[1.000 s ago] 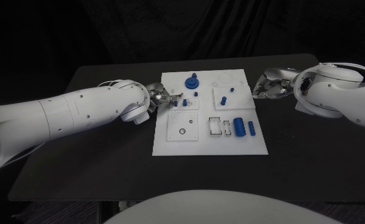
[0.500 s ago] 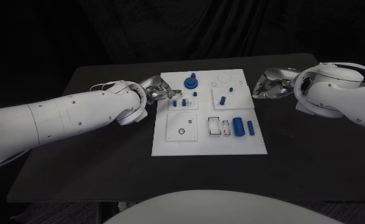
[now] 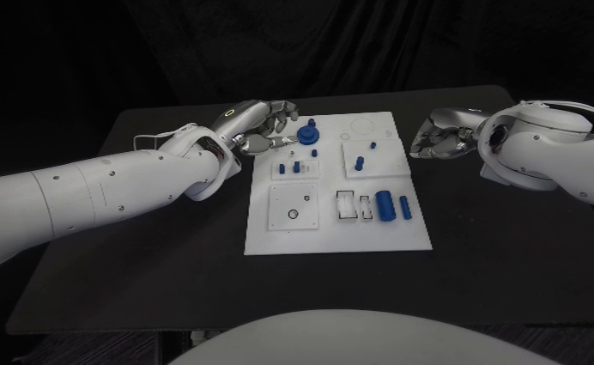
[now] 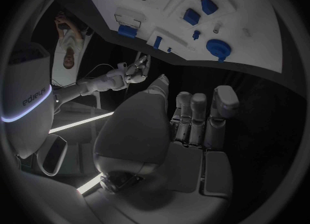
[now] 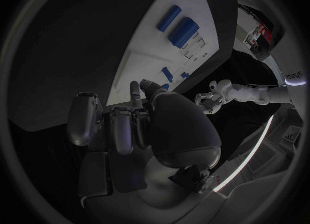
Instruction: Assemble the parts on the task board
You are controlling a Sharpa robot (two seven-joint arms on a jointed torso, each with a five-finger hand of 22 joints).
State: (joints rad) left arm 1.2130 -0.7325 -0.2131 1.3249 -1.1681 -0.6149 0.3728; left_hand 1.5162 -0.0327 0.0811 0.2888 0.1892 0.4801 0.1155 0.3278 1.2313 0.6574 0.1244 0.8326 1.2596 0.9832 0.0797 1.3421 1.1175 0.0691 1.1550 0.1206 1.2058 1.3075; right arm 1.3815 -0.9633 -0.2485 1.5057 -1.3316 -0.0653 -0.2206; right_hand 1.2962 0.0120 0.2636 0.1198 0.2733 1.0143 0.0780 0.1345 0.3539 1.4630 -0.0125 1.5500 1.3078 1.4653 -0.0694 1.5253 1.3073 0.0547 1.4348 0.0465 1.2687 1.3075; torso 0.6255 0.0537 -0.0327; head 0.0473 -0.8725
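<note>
Black table (image 3: 185,245) under dark curtains; the white board (image 3: 341,236) lies mid-frame, blue parts (image 3: 389,206) on it. My left hand (image 3: 254,129) hovers at its upper-left corner, fingers curled, holding nothing; my right hand (image 3: 436,140) waits at its right edge, fingers curled and empty.

Black table (image 3: 161,236); white task board (image 3: 336,240) lying flat at centre.

task board (image 3: 279,240) mid-table (image 3: 148,270) — parts (image 3: 387,205) on it.
</note>
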